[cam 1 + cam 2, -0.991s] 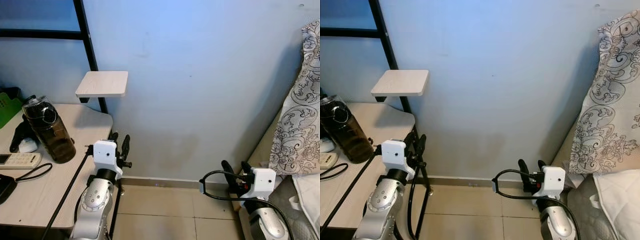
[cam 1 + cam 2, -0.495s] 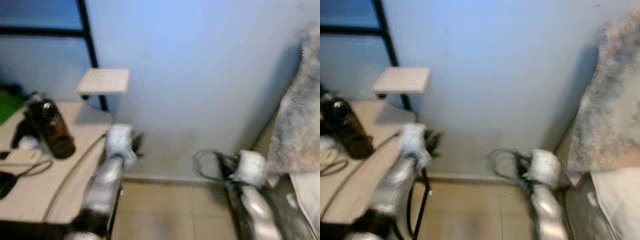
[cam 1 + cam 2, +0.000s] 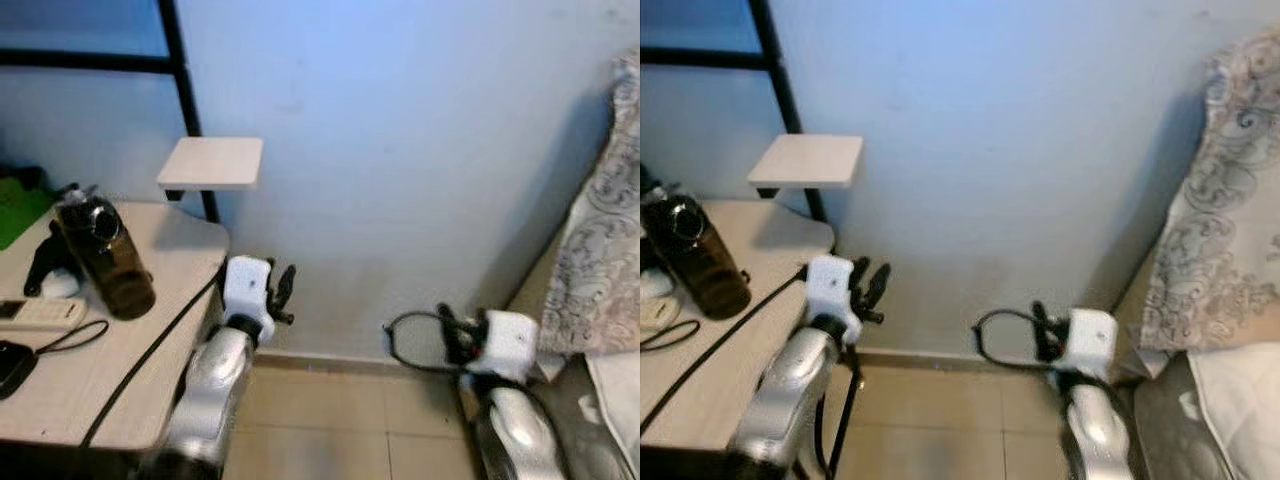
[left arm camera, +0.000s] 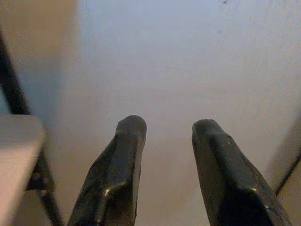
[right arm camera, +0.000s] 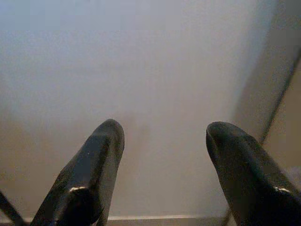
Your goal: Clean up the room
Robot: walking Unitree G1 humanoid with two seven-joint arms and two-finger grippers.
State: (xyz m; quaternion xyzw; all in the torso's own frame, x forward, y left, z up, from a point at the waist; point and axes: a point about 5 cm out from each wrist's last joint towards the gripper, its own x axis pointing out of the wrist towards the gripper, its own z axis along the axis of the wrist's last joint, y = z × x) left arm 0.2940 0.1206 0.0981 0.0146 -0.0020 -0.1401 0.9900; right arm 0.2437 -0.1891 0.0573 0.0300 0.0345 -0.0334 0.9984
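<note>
Left eye view: both hands, left hand [image 3: 283, 290] and right hand [image 3: 449, 327], gape empty at the wall; better to turn toward the table [image 3: 60, 385], lower left.

A dark brown bottle [image 3: 103, 258] with a black lid stands upright on the desk [image 3: 150, 380], near its back edge. Just beside it, toward the left edge, lies a white remote [image 3: 40, 316], flat. A black cord [image 3: 70, 340] loops in front of the remote. A small white thing [image 3: 58, 286] sits behind the remote, too blurred to name. A green item [image 3: 18, 208] lies at the far left corner.
</note>
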